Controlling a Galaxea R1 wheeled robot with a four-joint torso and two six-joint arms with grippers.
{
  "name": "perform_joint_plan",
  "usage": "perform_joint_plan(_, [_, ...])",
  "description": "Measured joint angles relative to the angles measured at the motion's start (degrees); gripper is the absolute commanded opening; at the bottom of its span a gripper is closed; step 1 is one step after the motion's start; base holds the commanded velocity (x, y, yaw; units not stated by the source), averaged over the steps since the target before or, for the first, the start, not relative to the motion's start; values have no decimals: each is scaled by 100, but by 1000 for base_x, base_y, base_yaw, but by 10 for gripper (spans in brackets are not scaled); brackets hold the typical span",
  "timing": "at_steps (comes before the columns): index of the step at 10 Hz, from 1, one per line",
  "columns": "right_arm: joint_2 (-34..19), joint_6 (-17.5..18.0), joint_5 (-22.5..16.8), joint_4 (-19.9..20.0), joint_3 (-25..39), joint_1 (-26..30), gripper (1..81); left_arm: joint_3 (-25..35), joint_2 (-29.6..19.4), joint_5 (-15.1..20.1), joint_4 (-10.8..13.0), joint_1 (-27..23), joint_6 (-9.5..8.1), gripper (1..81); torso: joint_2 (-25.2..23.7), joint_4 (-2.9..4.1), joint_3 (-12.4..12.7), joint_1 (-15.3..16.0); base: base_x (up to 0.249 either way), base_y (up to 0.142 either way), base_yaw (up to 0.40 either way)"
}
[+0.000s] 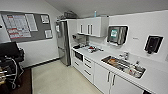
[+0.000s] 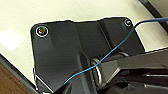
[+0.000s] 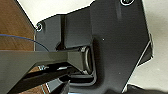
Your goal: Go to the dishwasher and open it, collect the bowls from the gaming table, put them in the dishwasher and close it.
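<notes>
Kitchenette fills our head view: a white table (image 1: 100, 58) runs along the right wall over white cabinets (image 1: 102, 77) and a column of drawers (image 1: 88, 68). Set into it, the steel sink (image 1: 123, 66) holds a jumble of dishes, among them something orange-brown at its far end; we cannot make out the rest. Farther along the table we see a small cluster of items, one red (image 1: 91, 48), too blurred to name. A dark-windowed microwave (image 1: 79, 56) sits built in under the table, and the tall steel fridge (image 1: 63, 42) stands beyond it. We cannot pick out the dishwasher front with any certainty, and we do not see the green bowl. Wall cabinets (image 1: 91, 26) hang above, a noticeboard (image 1: 25, 26) is on the left wall. Both wrist views look down on pale floor (image 2: 75, 11) with a brown strip beside it; whether either tool is open or closed we cannot tell
</notes>
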Motion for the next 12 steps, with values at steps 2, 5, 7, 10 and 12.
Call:
perform_joint_plan(2, [9, -35, -26, -135, 0, 4, 811, -38, 33, 2, 2, 0, 0, 811, 0, 0, 0, 0, 0, 0, 354])
perform_joint_plan(5, [52, -35, -50, -166, -11, 17, 811, -221, 151, 17, 2, 0, 0, 811, 0, 0, 0, 0, 0, 0, 354])
perform_joint_plan(7, [55, -38, -59, -234, -11, 15, 811, -261, 193, 20, 2, -2, 0, 811, 0, 0, 0, 0, 0, 0, 354])
perform_joint_plan(10, [83, -35, -52, -364, -7, 1, 811, -284, 204, 17, 2, 0, 0, 811, 0, 0, 0, 0, 0, 0, 354])
perform_joint_plan(12, [7, -33, -26, -361, 0, 0, 811, -286, 201, 20, -5, 0, 0, 811, 0, 0, 0, 0, 0, 0, 355])
